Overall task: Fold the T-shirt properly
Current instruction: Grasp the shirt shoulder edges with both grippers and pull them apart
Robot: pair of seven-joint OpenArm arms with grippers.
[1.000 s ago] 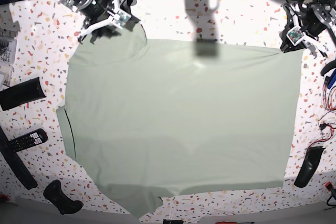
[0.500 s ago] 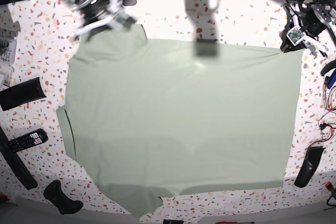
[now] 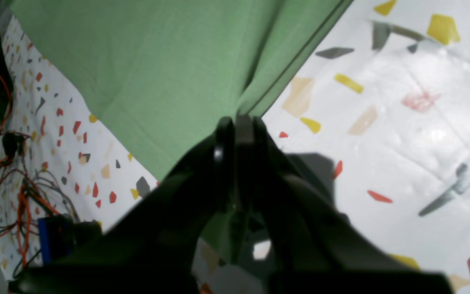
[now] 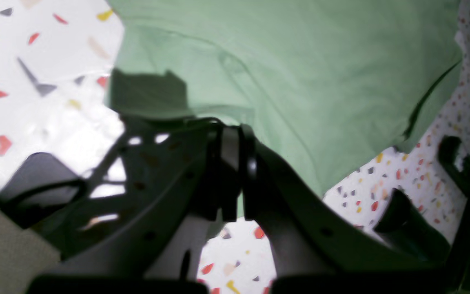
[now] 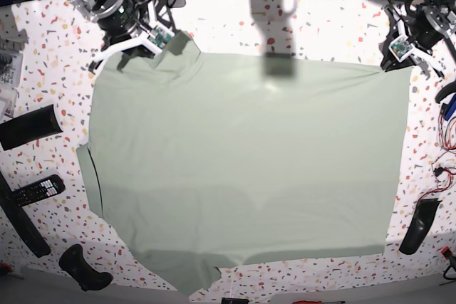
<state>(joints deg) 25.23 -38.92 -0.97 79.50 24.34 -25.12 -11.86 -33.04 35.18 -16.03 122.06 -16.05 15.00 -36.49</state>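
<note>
A pale green T-shirt (image 5: pixel 242 169) lies spread across a speckled desk (image 5: pixel 328 19). The left tool (image 3: pixel 239 122) is clamped on one far corner; the right tool (image 4: pixel 230 134) is closed at the other.

Your base view looks straight down on the whole table (image 5: pixel 335 19), from far off; each wrist view sits close behind its own jaws, facing outward along them; all three share the T-shirt (image 5: pixel 242 161) corners.
</note>
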